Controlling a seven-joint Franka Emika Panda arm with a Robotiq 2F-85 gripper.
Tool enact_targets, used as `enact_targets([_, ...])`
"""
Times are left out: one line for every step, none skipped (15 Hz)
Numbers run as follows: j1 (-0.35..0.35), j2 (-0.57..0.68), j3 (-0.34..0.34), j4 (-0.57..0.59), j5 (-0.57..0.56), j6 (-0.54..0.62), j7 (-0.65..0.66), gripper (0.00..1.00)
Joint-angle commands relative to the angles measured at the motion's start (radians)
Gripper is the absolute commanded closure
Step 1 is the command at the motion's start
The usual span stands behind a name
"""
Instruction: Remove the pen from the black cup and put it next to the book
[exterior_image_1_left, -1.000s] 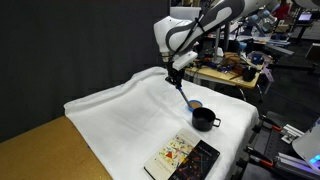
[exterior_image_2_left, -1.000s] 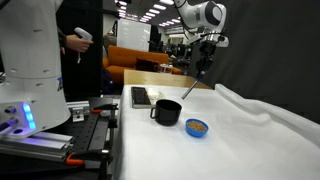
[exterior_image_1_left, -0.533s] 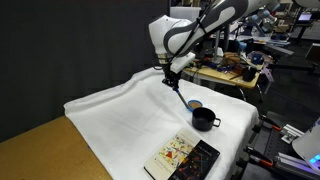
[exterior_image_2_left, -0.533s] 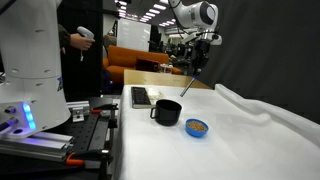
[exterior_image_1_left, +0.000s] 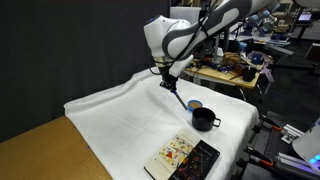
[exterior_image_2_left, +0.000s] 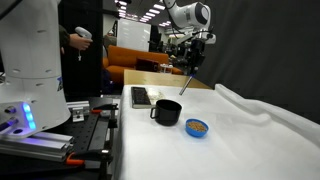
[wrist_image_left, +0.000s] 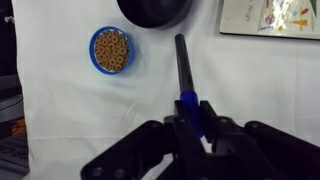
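My gripper is shut on the pen, a thin stick with a bright blue upper part and a dark tip. It holds the pen in the air above the white cloth in both exterior views. The pen hangs down, slanted. The black cup stands on the cloth, apart from the pen, and its rim shows at the top of the wrist view. The book lies flat near the table's edge.
A small blue bowl of cereal sits next to the cup. The white cloth is rumpled at its edges. A wooden tabletop shows beyond the cloth. Cluttered benches stand behind.
The arm has carried the pen sideways and a little up. The cup, bowl and book have not moved.
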Motion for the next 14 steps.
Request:
enact_targets([0.008,-0.008,0.008,-0.019,-0.036,-0.003,0.006,0.95])
enact_targets([0.013,-0.007,0.012,-0.027,-0.042,-0.003,0.003,0.95])
enact_targets([0.017,-0.007,0.017,-0.038,-0.044,-0.004,-0.005,0.95])
enact_targets([0.023,-0.006,0.021,-0.049,-0.048,-0.004,-0.007,0.95])
enact_targets([0.029,-0.006,0.026,-0.062,-0.054,-0.004,-0.010,0.95])
enact_targets([0.035,-0.007,0.031,-0.077,-0.062,-0.003,-0.012,0.95])
enact_targets([0.042,-0.007,0.036,-0.089,-0.071,-0.004,-0.012,0.95])
enact_targets([0.049,-0.007,0.040,-0.097,-0.080,-0.005,-0.012,0.95])
enact_targets([0.055,-0.008,0.044,-0.105,-0.089,-0.006,-0.013,0.95])
enact_targets([0.060,-0.007,0.047,-0.111,-0.097,-0.006,-0.013,0.95])
enact_targets([0.064,-0.008,0.051,-0.117,-0.104,-0.005,-0.013,0.95])
enact_targets([0.068,-0.008,0.053,-0.122,-0.111,-0.005,-0.013,0.95])
enact_targets([0.071,-0.008,0.055,-0.127,-0.116,-0.005,-0.014,0.95])
enact_targets([0.073,-0.008,0.057,-0.131,-0.125,-0.004,-0.013,0.95])
